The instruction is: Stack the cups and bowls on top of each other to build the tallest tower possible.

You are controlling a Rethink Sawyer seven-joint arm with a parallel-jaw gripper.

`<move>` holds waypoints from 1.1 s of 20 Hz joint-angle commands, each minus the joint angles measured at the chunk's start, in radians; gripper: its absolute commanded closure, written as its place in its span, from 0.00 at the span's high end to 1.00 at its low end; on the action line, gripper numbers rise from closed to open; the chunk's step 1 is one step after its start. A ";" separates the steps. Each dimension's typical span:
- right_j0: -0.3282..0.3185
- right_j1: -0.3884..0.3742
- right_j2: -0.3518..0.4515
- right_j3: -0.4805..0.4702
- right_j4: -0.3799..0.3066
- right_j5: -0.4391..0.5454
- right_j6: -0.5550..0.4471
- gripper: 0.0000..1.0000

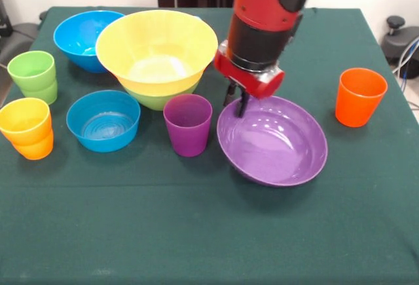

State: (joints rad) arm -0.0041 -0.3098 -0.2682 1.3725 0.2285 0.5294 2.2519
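My gripper [236, 99] hangs from the red arm and is shut on the far left rim of the purple bowl [275, 144], which tilts toward the camera. The tower is the large yellow bowl [157, 49] nested in the lime green bowl [159, 97], just left of the gripper. The purple cup [188, 125] stands between the tower and the purple bowl. The big blue bowl [87, 36] is at the back left and the smaller blue bowl [103, 120] is in front of it. An orange cup [359, 96] stands alone at the right. No light blue cup shows.
At the left edge a green cup [32, 71] sits on the table. Below it sits a yellow cup [25, 120]. The green tablecloth [209, 232] covers the table. Dark objects lie off the table's right and left edges.
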 commanded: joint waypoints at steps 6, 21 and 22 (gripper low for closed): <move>-0.071 -0.028 0.177 0.082 -0.103 -0.038 -0.088 0.00; -0.078 -0.043 0.189 0.075 -0.141 -0.016 -0.064 0.00; -0.078 -0.045 0.190 0.077 -0.142 -0.014 -0.061 0.00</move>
State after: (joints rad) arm -0.0727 -0.3827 -0.2156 1.3997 0.1643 0.5206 2.2519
